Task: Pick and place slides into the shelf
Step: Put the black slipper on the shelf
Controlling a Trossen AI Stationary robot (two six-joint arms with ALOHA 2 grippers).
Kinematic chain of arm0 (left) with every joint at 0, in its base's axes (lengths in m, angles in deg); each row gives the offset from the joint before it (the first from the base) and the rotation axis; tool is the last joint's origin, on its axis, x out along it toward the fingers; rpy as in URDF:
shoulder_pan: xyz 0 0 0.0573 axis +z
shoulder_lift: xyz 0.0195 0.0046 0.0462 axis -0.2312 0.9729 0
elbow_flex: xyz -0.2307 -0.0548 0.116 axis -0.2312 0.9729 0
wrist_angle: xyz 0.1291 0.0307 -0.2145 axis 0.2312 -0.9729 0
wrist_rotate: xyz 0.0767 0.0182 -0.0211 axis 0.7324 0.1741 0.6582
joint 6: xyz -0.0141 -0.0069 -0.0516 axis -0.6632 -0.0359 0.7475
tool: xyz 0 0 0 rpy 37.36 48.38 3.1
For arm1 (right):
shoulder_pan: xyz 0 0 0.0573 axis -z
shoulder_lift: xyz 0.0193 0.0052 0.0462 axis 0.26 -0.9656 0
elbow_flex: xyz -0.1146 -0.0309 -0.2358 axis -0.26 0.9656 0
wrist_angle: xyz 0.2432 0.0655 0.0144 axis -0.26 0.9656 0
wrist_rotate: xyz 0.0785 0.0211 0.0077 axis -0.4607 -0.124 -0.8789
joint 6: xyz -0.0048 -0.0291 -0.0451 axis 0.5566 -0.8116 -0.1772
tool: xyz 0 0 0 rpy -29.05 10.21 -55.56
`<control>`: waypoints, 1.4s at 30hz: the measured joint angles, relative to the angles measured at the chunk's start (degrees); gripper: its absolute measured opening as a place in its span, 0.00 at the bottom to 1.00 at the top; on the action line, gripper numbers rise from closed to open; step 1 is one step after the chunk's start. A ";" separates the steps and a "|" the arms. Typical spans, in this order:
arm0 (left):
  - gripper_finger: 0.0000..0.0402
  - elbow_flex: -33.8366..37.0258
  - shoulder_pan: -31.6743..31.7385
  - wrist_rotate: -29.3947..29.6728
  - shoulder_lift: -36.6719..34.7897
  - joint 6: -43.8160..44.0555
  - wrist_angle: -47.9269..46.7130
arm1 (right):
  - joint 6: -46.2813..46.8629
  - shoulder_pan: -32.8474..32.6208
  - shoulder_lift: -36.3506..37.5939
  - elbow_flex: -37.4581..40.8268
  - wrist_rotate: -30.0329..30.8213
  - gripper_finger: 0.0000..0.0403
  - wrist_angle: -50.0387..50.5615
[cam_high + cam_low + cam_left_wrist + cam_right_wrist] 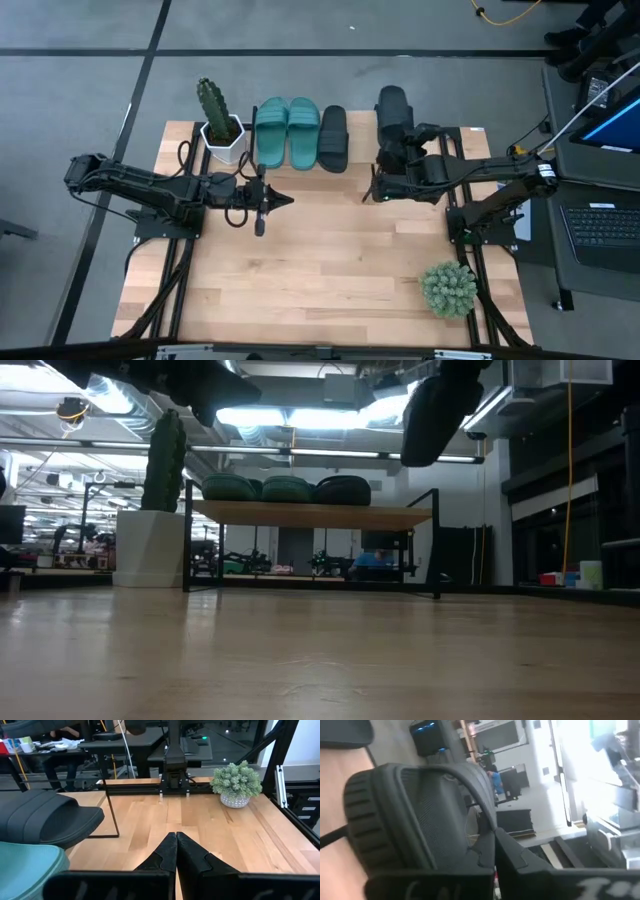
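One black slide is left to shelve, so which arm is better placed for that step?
Right: the right gripper is shut on the last black slide beside the shelf. The left gripper is shut, empty, near mid-table.

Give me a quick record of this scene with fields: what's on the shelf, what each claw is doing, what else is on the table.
On shelf: two teal slides, one black slide
Right claw: shut on the second black slide, held in the air near the shelf's right end
Left claw: shut, empty, in front of the shelf
Also on table: potted cactus, round green plant
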 joint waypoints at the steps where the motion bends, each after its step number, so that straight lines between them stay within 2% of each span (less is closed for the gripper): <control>1: 0.00 0.00 0.00 0.00 0.00 0.01 -0.01 | -3.45 -0.11 0.00 0.00 -0.58 0.00 -2.50; 9: 0.00 0.00 0.00 -0.02 0.00 -1.34 -0.02 | -25.09 -0.19 -0.09 0.00 -13.77 0.00 -22.71; 16: 0.00 0.00 0.00 -0.04 0.00 -1.39 -0.72 | -35.59 0.27 -0.11 0.00 -16.33 0.00 -30.64; 24: 0.00 0.00 0.15 -0.07 0.01 -1.48 -0.72 | -48.90 2.48 0.23 0.00 -27.02 0.00 -44.36; 27: 0.00 0.00 0.15 -0.07 0.00 -1.48 -0.72 | -53.68 4.07 1.19 0.00 -27.91 0.00 -50.03; 29: 0.00 0.00 0.15 -0.07 0.02 -1.47 -0.77 | -55.34 5.24 2.60 0.00 -27.91 0.00 -52.63; 37: 0.00 0.00 0.86 -0.07 0.02 -2.88 -0.97 | -54.61 7.74 8.35 0.72 -27.65 0.00 -51.90; 42: 0.00 0.00 1.53 -0.05 0.01 -3.03 -0.94 | -51.78 7.72 13.74 9.69 -27.96 0.00 -52.76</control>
